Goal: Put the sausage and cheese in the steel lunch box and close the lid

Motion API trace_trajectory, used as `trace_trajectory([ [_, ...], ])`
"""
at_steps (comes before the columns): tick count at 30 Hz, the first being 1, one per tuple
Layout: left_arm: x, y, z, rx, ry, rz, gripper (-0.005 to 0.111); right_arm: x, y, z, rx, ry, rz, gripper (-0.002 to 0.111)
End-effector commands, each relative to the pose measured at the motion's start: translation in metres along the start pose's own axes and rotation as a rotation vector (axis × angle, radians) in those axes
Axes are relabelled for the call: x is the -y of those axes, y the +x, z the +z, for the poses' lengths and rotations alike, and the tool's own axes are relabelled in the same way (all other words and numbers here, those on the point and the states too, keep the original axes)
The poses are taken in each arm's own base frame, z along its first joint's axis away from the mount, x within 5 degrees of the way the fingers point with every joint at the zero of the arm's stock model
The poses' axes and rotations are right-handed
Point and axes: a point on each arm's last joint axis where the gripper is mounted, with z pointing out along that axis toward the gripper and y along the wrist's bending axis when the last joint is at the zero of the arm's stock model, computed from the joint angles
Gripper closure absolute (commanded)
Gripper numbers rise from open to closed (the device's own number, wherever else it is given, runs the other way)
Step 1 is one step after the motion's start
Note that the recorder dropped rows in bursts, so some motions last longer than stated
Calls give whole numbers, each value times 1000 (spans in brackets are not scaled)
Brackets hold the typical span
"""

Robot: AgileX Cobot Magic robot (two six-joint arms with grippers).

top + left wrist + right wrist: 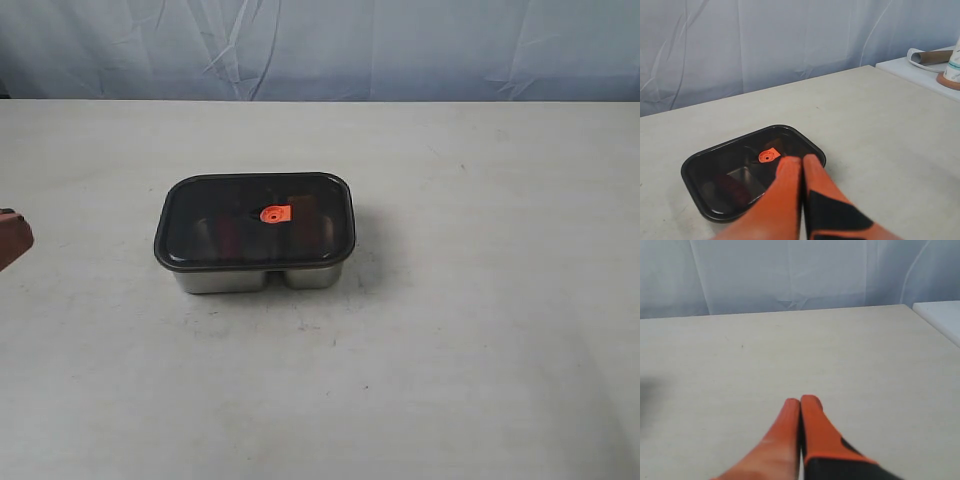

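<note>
A pale table (480, 350) runs back to a creased whitish curtain (300, 50). Left of centre on it sits the shiny rectangular steel lunch box (250, 278), with the dark smoky translucent lid (230, 215) seated on top, small orange tab (273, 214) up. Only dim shapes show through the lid, so neither the sausage nor the cheese can be made out. The left gripper (801, 161), cut off at the exterior view's left edge, and the right gripper (800, 402), outside that view, each have orange fingers pressed together on nothing.
</note>
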Motion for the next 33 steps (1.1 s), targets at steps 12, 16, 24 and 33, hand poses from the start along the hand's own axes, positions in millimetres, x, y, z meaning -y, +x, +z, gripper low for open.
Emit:
trace_trajectory([
  [12,0,1,0,4,-5,1,106,-5,-1,0,21,-52,154,108],
  [16,0,1,0,4,-5,1,106,-5,-1,0,21,-52,156,108],
  [24,-1,5,0,-20,-12,36,106,-5,-1,0,21,-52,156,108],
  [33,-7,37,-24,-96,-167,494,106,-5,-1,0,19,-52,156,108],
])
